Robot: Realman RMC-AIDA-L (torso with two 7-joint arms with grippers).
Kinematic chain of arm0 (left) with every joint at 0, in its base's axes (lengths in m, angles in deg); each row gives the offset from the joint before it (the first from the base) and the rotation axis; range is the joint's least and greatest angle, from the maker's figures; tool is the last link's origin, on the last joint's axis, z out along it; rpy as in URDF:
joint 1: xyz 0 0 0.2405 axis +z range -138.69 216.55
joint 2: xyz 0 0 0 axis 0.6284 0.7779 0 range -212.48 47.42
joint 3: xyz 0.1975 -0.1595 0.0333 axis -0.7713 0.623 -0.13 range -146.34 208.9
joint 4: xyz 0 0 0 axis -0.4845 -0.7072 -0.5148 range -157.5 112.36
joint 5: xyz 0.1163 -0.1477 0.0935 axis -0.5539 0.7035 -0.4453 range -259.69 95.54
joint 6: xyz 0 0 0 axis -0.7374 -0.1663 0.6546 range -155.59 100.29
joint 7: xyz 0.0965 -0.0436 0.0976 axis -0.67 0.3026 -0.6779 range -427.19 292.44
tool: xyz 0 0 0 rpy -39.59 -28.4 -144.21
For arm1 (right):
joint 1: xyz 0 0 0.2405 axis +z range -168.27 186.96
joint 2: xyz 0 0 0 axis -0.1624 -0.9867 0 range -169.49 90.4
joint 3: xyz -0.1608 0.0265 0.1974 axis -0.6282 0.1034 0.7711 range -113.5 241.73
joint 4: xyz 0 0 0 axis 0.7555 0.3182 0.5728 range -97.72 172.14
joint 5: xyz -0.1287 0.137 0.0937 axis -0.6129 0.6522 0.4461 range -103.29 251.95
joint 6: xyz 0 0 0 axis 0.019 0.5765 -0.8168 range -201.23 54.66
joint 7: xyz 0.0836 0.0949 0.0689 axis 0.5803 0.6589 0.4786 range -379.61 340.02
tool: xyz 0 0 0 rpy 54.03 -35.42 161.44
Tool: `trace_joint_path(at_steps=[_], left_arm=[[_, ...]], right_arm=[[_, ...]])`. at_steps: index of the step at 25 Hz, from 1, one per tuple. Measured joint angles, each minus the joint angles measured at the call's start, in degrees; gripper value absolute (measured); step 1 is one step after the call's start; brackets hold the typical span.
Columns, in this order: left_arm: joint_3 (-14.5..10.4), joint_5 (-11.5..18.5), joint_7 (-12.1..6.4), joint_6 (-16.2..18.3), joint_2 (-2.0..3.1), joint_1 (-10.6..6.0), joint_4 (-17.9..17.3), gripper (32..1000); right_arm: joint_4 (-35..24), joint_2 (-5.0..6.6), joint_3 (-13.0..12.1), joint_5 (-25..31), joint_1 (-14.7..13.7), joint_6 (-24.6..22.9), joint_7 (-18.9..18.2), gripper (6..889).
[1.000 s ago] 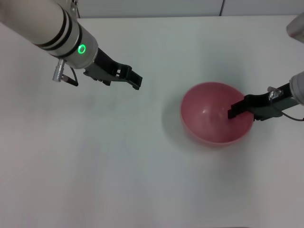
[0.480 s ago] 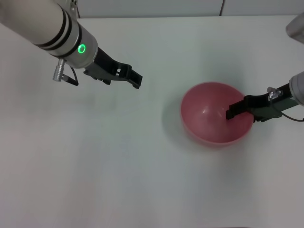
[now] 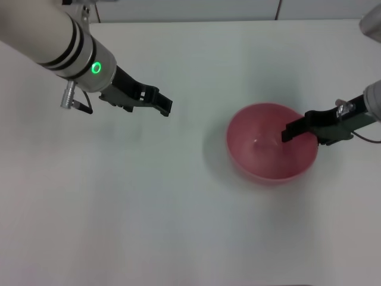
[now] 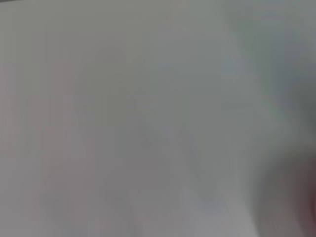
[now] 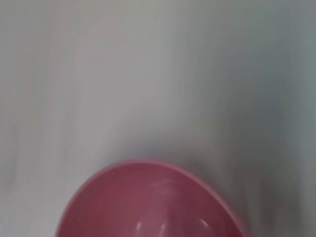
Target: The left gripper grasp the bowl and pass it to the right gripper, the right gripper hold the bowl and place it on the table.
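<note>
Right gripper (image 3: 288, 131) over right rim of round pink-red plastic bowl (image 3: 268, 152) on white table (image 3: 178, 208); finger spread indiscernible. Left gripper (image 3: 166, 107) well apart, spread indiscernible.

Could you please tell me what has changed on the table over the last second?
The left end effector has drawn back slightly toward the robot's left, away from the bowl. The right end effector has lifted a little at the bowl's rim. The bowl stayed put on the table.
</note>
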Motion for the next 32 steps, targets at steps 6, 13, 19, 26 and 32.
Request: trace_joint_path(at_steps=[6,13,19,26,32], left_arm=[[0.58,-0.07,-0.07,-0.13,0.04,0.66,0.04,850],[2.80,-0.07,-0.68,-0.06,0.05,1.92,0.04,850],[2.99,-0.05,-0.77,0.04,0.12,2.16,0.04,850],[3.02,-0.72,-0.79,0.34,0.22,2.16,0.67,850],[3.02,-0.76,-0.79,0.45,0.22,2.05,0.73,850]], right_arm=[[-4.02,-0.27,-0.34,-0.50,-0.40,-3.71,2.40,695],[-11.97,-1.67,-0.29,-6.26,-0.61,-9.47,6.49,695],[-20.08,-2.57,-0.26,-8.89,-1.48,-14.94,8.75,695],[-30.68,-2.56,-0.41,-9.23,-2.25,-20.58,11.40,695],[-33.79,-2.71,-0.39,-9.52,-1.91,-22.59,11.82,695]])
